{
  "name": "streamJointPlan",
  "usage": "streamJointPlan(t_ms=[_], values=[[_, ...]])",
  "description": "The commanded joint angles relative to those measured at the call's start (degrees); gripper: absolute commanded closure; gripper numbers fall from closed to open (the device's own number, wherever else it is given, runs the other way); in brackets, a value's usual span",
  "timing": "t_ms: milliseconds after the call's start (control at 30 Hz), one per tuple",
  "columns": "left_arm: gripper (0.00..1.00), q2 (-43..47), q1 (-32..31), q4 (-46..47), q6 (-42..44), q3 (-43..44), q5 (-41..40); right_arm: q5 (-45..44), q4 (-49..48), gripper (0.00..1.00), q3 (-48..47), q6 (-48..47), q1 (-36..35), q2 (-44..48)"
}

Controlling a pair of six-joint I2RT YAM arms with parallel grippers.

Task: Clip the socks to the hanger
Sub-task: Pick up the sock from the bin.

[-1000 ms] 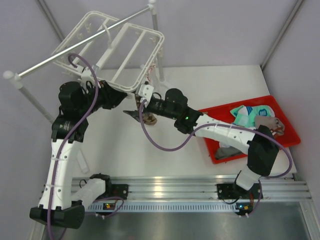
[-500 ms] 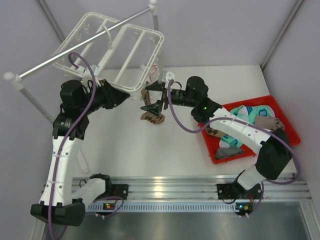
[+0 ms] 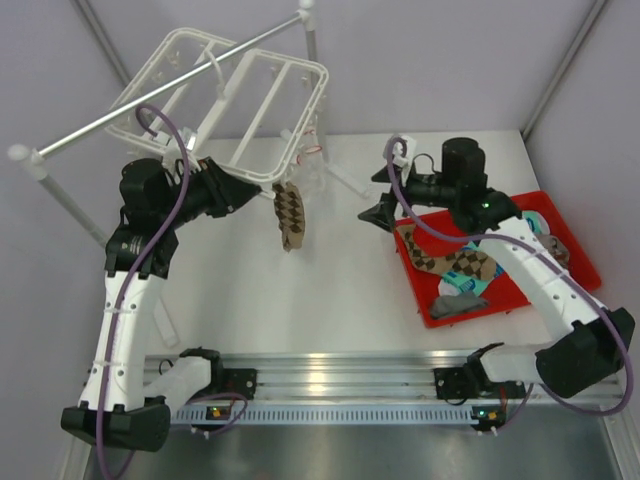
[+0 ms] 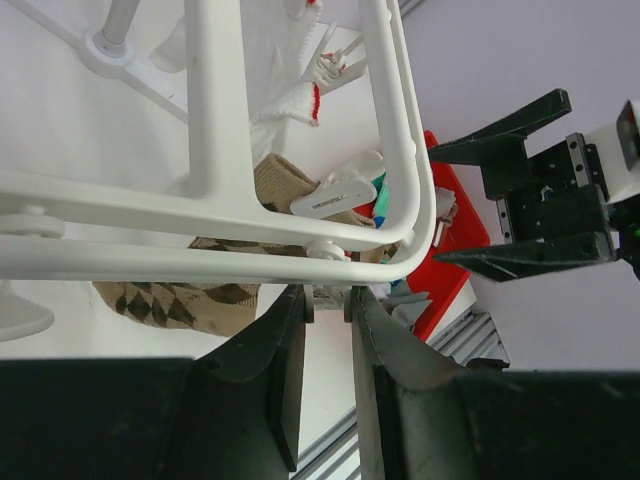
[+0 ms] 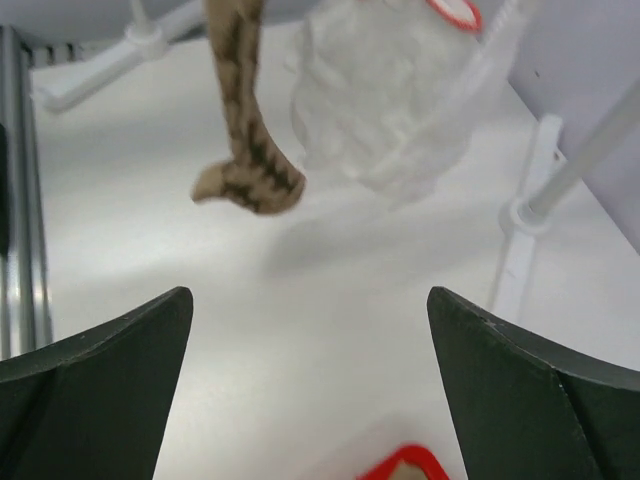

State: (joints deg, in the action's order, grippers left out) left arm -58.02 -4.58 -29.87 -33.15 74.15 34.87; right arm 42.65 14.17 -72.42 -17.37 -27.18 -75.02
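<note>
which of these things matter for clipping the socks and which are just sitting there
Job: hanger, hanging checkered sock, tray socks, clip in left tool, open right tool.
Just there: grey rail, red tray.

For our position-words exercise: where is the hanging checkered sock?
Top view, left of centre: the checkered sock hangs from the hanger's near corner, beside the left gripper, which pinches a clip.

tray (image 3: pixel 578 262): red, right of table (image 3: pixel 340 290) | rail (image 3: pixel 80 130): grey, rear-left (seemingly metal)
</note>
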Motion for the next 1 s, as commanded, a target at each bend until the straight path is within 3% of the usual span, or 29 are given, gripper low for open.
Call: streamJointPlan(t_ms=[0, 167, 300, 367, 567, 967], values=[[1.00, 0.7, 0.2, 4.0, -1.0, -0.2, 1.7, 1.9, 18.1, 0.00, 1.3, -13.6, 9.3, 2.1], [1.00, 0.5, 0.2, 4.4, -0.9, -0.3, 1.8, -0.6, 23.4, 0.11, 4.8, -19.5, 21.7, -1.3], [1.00, -0.2, 0.2, 5.3, -1.4, -0.5, 2.1, 1.6, 20.6, 0.33, 6.9, -16.8, 24.6, -8.8], [1.00, -0.4, 0.2, 5.5, -1.2, -0.4, 1.9, 2.5, 16.2, 0.38, 8.1, -14.0, 24.6, -11.0], [1.00, -0.4, 0.2, 5.1, 0.2, -0.4, 1.2, 2.1, 4.2, 0.42, 10.5, -6.5, 24.7, -18.5], [1.00, -1.0, 0.2, 4.2, 1.4, 0.0, 0.7, 4.0, 0.6, 0.45, 14.2, -4.3, 24.6, -25.6]])
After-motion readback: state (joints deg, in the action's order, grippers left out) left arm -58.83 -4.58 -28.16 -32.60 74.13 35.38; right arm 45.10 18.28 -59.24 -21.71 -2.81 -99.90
